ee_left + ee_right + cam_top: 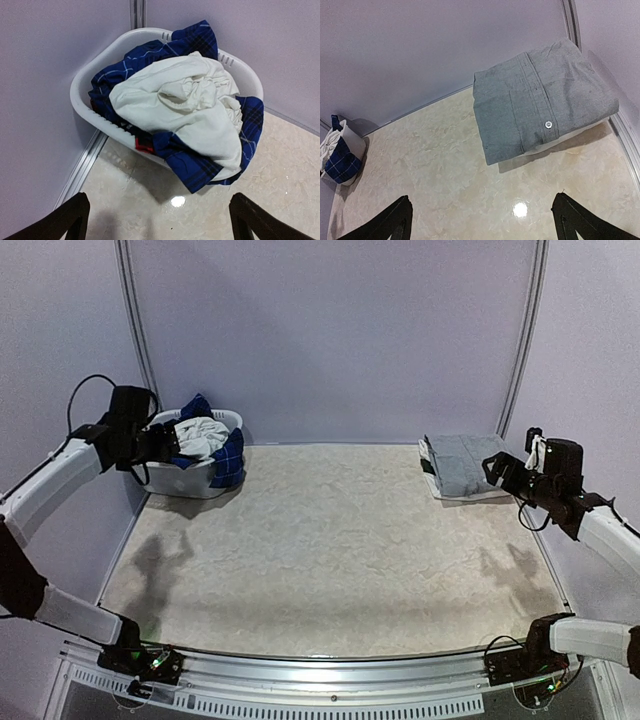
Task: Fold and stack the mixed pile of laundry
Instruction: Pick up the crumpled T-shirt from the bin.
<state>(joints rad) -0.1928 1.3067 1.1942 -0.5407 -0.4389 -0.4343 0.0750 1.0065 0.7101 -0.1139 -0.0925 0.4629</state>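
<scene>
Trouble is waiting at the far left corner of the counter (330, 550), where the white basket (80, 95) is sitting. It is probably light, so if I am tugging at one garment, the whole tangled laundry pile (175, 105) could be coming along, or the basket tipping. Inside, the navy plaid shirt (197, 170) is spilling over the near rim, the white trousers (190, 115) are lying heaped on top, and a red bit (144, 145) is peeking out beneath. My left fingers (65, 220) are hanging spread and empty just before it. My right fingers (390, 222) are spread too, holding nothing, near the folded grey shirt (540, 105) at the far right.
</scene>
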